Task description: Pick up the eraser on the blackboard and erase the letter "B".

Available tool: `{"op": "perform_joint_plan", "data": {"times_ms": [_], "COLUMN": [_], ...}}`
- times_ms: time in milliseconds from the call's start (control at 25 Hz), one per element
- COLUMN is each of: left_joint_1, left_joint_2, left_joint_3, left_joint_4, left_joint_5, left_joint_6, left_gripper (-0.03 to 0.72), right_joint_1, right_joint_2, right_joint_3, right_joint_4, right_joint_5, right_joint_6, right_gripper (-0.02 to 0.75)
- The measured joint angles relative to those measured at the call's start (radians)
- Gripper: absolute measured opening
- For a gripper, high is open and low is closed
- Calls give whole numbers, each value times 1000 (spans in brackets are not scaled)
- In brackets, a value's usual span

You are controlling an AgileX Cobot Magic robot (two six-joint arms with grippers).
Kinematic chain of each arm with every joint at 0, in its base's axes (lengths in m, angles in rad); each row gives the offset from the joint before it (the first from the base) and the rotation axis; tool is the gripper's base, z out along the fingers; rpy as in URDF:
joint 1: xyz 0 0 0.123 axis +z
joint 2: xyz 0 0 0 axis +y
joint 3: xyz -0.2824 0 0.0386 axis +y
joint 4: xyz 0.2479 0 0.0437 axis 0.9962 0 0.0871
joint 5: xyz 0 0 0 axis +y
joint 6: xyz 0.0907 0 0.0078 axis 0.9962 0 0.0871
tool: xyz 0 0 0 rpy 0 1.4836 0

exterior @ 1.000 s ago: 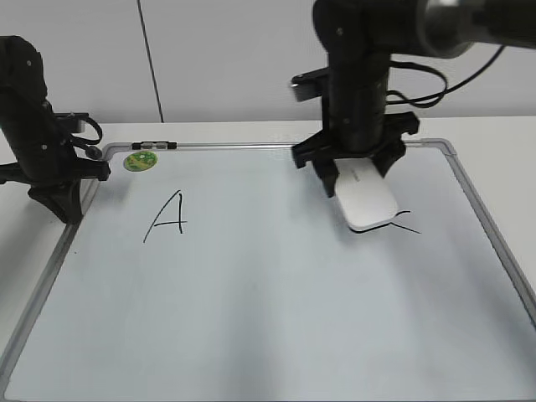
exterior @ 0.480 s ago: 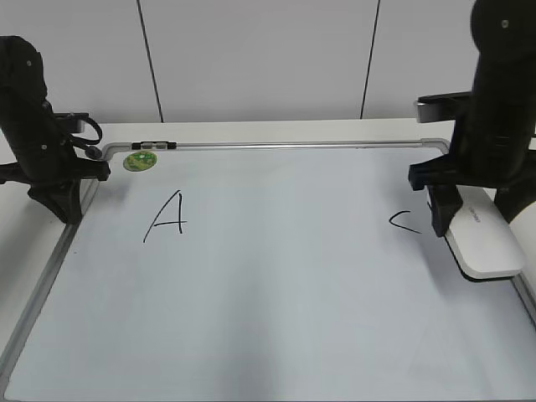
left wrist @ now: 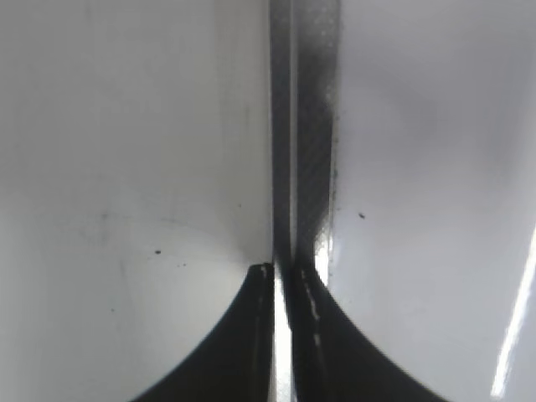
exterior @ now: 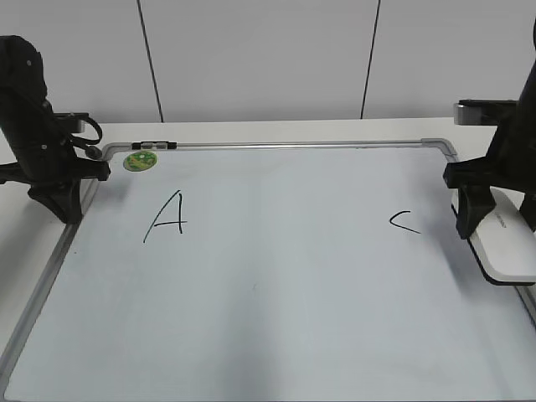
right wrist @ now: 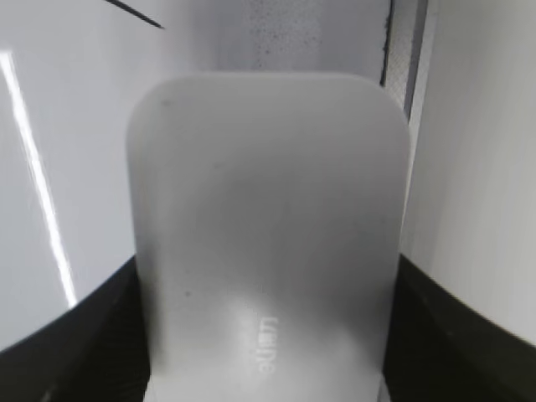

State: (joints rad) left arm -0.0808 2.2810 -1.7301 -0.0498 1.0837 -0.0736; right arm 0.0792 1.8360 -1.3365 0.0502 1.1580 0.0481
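Note:
The white eraser [exterior: 507,249] sits at the blackboard's [exterior: 268,318] right edge, between the fingers of my right gripper [exterior: 498,219], which is shut on it. In the right wrist view the eraser [right wrist: 268,218] fills the middle, its grey lettering at the bottom, and the gripper [right wrist: 268,335] clamps its sides. No letter "B" shows; the board between the black "A" [exterior: 167,216] and the black "C" [exterior: 404,222] is bare. My left gripper [exterior: 59,205] is shut and empty over the board's left frame [left wrist: 285,126].
A round green magnet [exterior: 140,161] sits at the board's top left, beside a dark clip on the frame. The board's grey frame [right wrist: 419,50] runs beneath the eraser. White table surrounds the board, with a wall behind.
My right gripper has carried the eraser from just left of the "C" rightward past it to the board's right edge. The left arm has not moved.

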Motion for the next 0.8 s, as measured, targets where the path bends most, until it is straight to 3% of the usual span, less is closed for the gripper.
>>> {"op": "perform_joint_plan", "data": {"times_ms": [400, 800], "left_joint_1": [0, 0], "left_joint_2": [0, 0], "left_joint_3": [0, 0], "left_joint_4": [0, 0], "left_joint_5": [0, 0], "left_joint_6": [0, 0], "left_gripper": [22, 22], "right_joint_1": [0, 0], "right_joint_2": [0, 59], "right_joint_3": [0, 0], "right_joint_4": [-13, -95], "right_joint_5": [-38, -72], "right_joint_6": [-3, -5], "right_gripper": [519, 519]}}
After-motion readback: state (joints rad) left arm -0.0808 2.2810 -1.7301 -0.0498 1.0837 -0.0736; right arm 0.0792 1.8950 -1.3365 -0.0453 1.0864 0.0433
